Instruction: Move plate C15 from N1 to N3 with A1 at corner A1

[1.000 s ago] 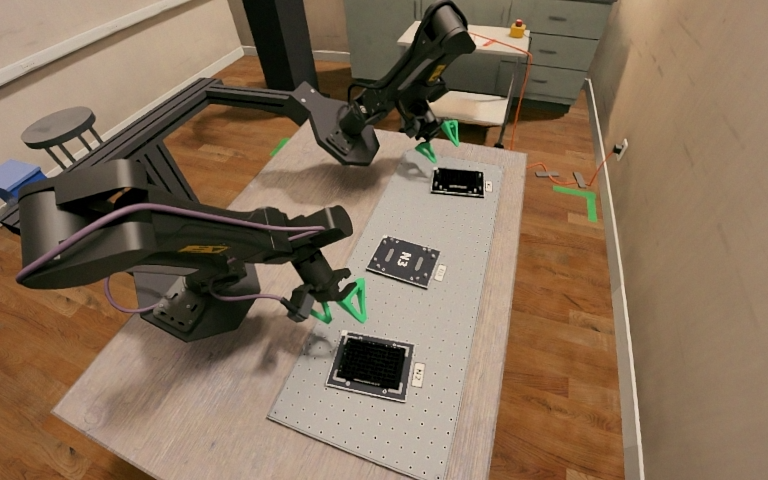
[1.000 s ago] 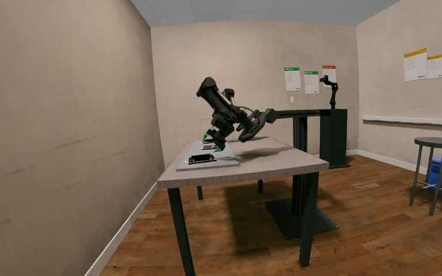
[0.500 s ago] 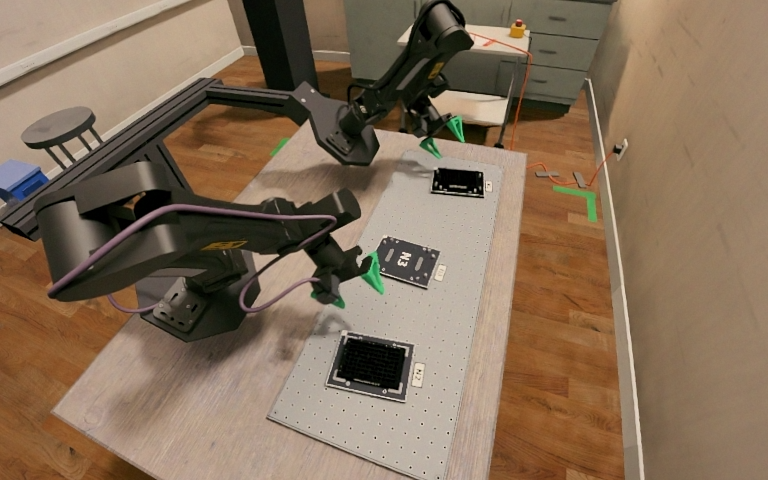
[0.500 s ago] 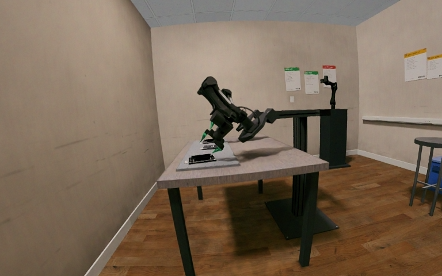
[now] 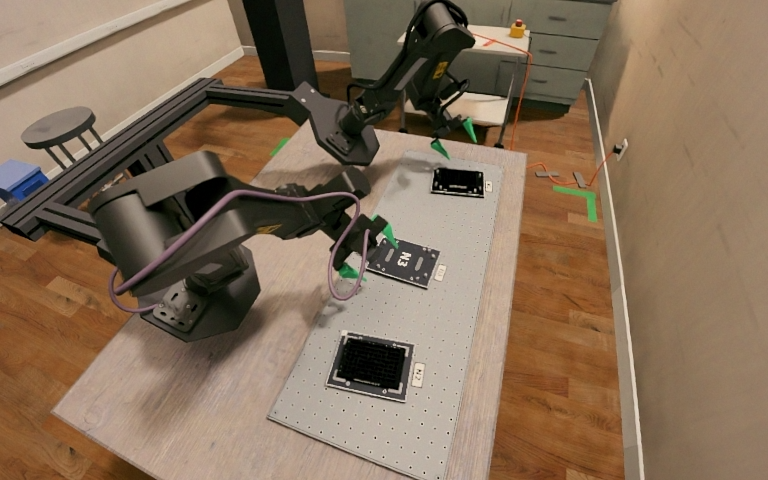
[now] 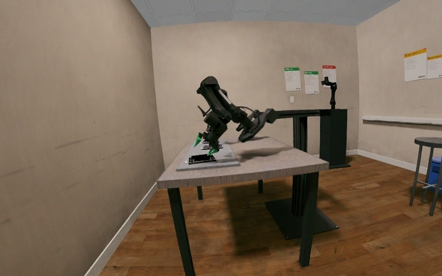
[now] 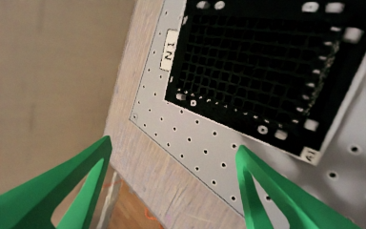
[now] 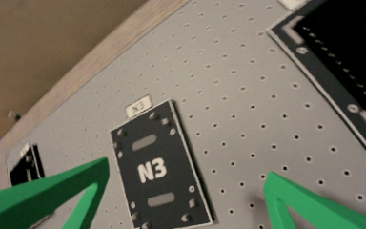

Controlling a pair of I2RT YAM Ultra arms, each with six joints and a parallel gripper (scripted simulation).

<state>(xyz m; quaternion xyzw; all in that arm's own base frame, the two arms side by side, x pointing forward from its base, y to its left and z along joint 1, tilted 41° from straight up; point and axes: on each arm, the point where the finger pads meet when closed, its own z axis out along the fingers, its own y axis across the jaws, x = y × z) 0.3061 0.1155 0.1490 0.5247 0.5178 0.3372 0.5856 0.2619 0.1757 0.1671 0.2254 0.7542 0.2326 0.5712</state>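
Note:
Plate C15 (image 5: pixel 458 181), a black well plate, lies flat in nest N1 at the far end of the grey perforated deck (image 5: pixel 413 305). It fills the top of the left wrist view (image 7: pixel 257 72), beside the N1 sign (image 7: pixel 168 50). My left gripper (image 5: pixel 455 140) is open and empty, in the air above the deck's far edge near N1. Nest N3 (image 5: pixel 404 261) is a bare black base in the middle of the deck, also in the right wrist view (image 8: pixel 159 172). My right gripper (image 5: pixel 370 251) is open and empty, just above N3's near-left side. Plate C51 (image 5: pixel 370 365) lies in nest N2.
Small white signs stand beside the nests: N1 (image 5: pixel 488 185), N3 (image 5: pixel 440 272), N2 (image 5: pixel 417 374). The right arm's base (image 5: pixel 192 305) is mounted on the black gantry, over the table left of the deck. The left arm hangs from a black gantry beam (image 5: pixel 169 118). The table's right edge runs close to the deck.

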